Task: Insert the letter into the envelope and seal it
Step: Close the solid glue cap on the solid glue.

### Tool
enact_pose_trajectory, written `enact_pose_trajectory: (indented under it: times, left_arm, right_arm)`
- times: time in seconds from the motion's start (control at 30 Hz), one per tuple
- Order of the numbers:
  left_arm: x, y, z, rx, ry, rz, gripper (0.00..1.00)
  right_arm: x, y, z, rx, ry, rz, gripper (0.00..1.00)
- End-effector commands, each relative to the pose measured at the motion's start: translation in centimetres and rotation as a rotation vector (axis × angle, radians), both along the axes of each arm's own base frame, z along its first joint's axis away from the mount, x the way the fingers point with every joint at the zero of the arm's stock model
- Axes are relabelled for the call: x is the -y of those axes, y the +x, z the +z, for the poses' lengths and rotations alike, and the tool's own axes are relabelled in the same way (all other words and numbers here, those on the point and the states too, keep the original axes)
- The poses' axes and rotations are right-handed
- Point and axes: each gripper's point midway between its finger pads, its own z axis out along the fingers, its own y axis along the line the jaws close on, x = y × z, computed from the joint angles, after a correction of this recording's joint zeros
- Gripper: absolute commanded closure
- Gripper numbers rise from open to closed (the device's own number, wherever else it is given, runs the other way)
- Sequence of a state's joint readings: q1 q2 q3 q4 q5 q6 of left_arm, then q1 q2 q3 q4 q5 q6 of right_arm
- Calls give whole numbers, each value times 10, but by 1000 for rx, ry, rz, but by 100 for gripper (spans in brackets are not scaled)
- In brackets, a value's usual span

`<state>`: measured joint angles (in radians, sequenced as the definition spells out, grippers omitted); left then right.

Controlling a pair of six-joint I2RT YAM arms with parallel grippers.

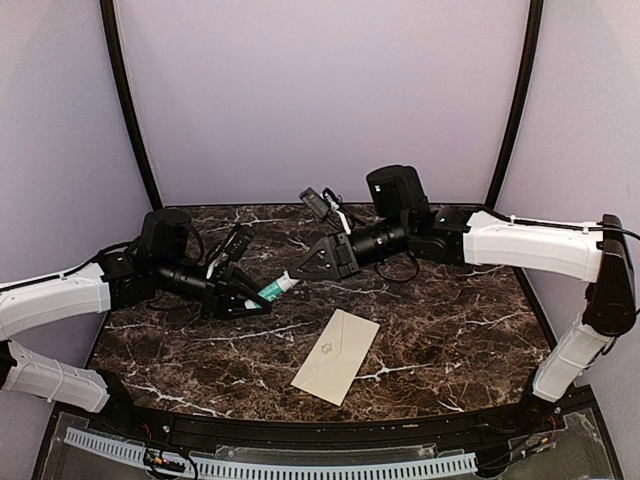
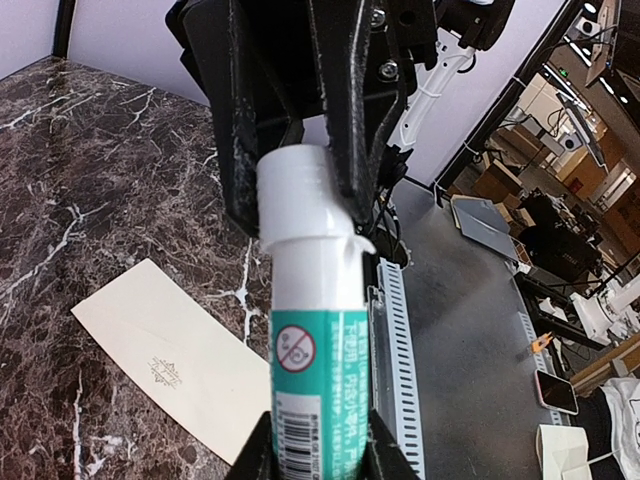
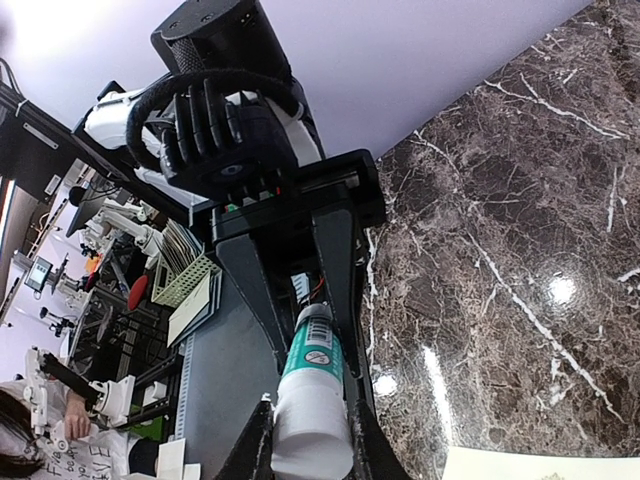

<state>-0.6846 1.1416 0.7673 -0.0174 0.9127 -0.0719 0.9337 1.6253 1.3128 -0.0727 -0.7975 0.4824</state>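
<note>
A glue stick [image 1: 272, 290] with a teal label hangs tilted above the table between both arms. My left gripper [image 1: 248, 299] is shut on its teal body [image 2: 315, 370]. My right gripper [image 1: 300, 272] is shut on its white cap [image 3: 312, 432]. In the left wrist view the cap [image 2: 298, 195] sits between the right fingers [image 2: 240, 150]. The cream envelope [image 1: 337, 355] lies flat on the marble nearer the front, below the glue stick, with its small emblem [image 2: 164, 372] facing up. Its corner [image 3: 540, 465] shows in the right wrist view. The letter is out of view.
The dark marble table [image 1: 450, 330] is enclosed by lilac walls and two black posts [image 1: 128, 100]. A grey slotted strip [image 1: 300, 466] runs along the front edge. A loose black connector [image 1: 315, 200] hangs near the right arm's wrist.
</note>
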Motion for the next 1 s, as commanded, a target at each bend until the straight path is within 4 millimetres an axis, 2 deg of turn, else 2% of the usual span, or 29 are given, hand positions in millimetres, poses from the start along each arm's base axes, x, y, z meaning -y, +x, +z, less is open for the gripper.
enact_pose_trajectory:
  times: [0.0,0.4,0.63,0.83,0.97]
  left_arm:
    - [4,-1,20,69,-65,-22,100]
    - [3,-1,21,81,-66,-11,100]
    - [0,17,18,90,-38,105,100]
    - [-3,25,30,85,-97,188,100]
    - [-1,24,34,56,-129,186,100]
  right_arm:
    - [-15,-21,-8,-20,6,64,98]
    - [-14,-28,-21,-46,-22,71,99]
    - [-7,-27,-22,-39,-33,32,100]
    - [-3,-26,-22,-45,-29,5,100]
    - [-6,-22,-14,-37,12,-16,100]
